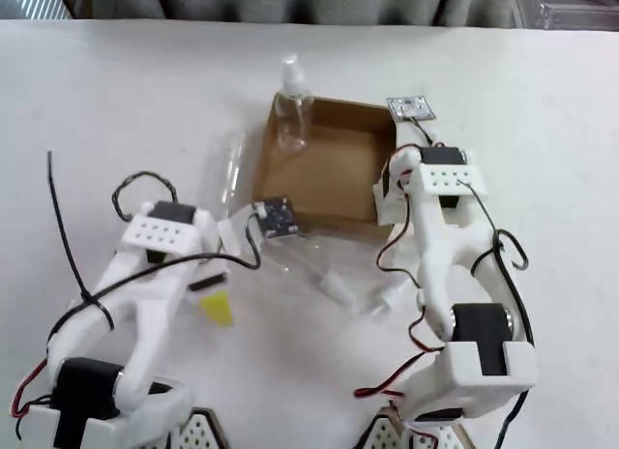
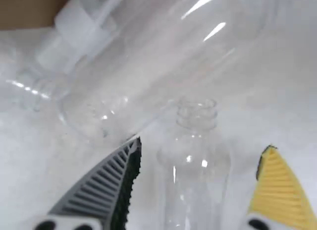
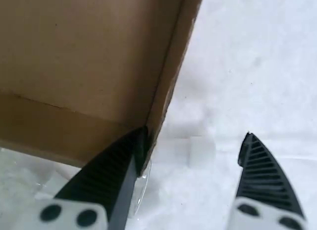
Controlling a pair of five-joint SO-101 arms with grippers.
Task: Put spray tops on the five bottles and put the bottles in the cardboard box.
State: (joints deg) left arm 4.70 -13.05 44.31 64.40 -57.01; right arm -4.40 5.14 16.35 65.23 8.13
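left gripper spread, straddling an uncapped bottle lying neck away from it; looks lined up for a grab. right gripper spread too, one jaw at the cardboard box corner, small white piece (probably a spray top) just ahead between the jaws.

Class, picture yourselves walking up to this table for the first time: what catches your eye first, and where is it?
First comes the open cardboard box in the middle of the high view, with one clear spray-topped bottle standing upright at its far left corner. Next, the left gripper sits open astride an uncapped bottle, and the right gripper is open beside a corner of the box.
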